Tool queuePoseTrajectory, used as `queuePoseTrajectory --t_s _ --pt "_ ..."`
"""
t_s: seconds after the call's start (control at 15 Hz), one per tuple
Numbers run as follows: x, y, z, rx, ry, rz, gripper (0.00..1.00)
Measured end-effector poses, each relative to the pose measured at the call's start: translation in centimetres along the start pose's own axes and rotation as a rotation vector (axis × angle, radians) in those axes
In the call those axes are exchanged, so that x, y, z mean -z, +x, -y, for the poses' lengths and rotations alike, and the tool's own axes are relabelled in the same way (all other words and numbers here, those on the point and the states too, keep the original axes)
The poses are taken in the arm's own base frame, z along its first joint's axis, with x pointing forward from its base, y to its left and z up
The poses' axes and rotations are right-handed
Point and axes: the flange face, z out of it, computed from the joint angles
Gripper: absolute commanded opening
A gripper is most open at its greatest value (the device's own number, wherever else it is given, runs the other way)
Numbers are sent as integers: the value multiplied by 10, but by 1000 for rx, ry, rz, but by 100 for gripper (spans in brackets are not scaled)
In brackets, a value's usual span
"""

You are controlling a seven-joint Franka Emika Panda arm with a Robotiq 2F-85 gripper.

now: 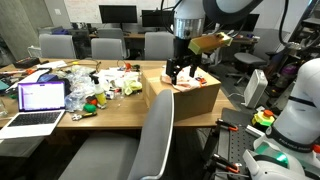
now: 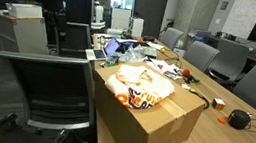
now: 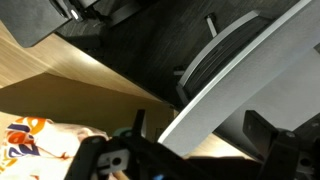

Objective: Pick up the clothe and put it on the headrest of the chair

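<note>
The gripper (image 1: 180, 72) hung at upper centre in an exterior view, its jaws wide apart. The clothe (image 1: 190, 83) lay crumpled just beneath it in the frame, on top of the cardboard box (image 1: 185, 102). The headrest of the chair (image 1: 160, 98) rose at lower centre, bare.

An office or lab workspace: dark monitors (image 1: 118, 13) line desks at the back, several grey swivel chairs (image 1: 107, 47) face a long wooden table (image 1: 110, 115) holding an open laptop (image 1: 40, 100) and scattered clutter.
</note>
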Motion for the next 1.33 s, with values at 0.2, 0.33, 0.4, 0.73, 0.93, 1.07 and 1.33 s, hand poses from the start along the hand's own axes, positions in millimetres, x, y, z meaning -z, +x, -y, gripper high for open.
queuePoseTrajectory --t_s 0.2,0.33,0.4,0.73,0.93,1.07,1.33 --pt "-4 13 -28 -74 15 19 100" --pt "-8 21 -43 -116 20 29 100" --pt "-9 26 -49 -139 24 30 100" --pt "-6 66 -80 -329 77 -43 100" --pt "-8 94 -100 -455 89 -76 100" --pt "-17 111 -112 -523 74 -68 100" --pt "-46 136 -122 -607 44 -19 100"
